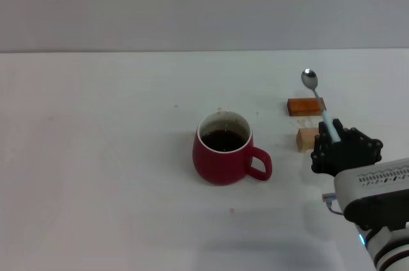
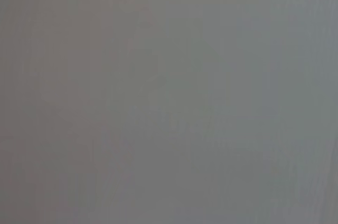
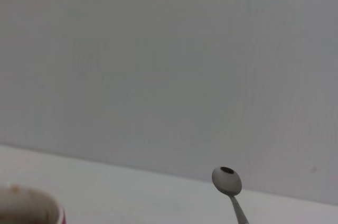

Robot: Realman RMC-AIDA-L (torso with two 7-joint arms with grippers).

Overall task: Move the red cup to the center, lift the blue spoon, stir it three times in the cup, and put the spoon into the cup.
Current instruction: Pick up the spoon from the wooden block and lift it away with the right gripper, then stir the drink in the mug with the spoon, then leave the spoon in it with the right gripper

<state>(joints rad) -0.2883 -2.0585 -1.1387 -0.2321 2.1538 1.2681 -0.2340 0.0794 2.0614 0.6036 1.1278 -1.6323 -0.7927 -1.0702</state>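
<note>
The red cup (image 1: 222, 156) stands upright near the middle of the white table, with dark liquid inside and its handle toward my right gripper; its rim (image 3: 31, 208) shows at the edge of the right wrist view. The blue spoon (image 1: 318, 101) slants away from me, its silver bowl (image 3: 227, 180) at the far end and its pale blue handle running over the orange block into my right gripper (image 1: 332, 138). That black gripper sits right of the cup and is shut on the handle's near end. My left gripper is out of sight.
Two small wooden blocks sit right of the cup: an orange one (image 1: 305, 106) under the spoon's neck and a paler one (image 1: 307, 139) just left of the right gripper. A grey wall stands behind the table (image 1: 96, 156). The left wrist view shows only plain grey.
</note>
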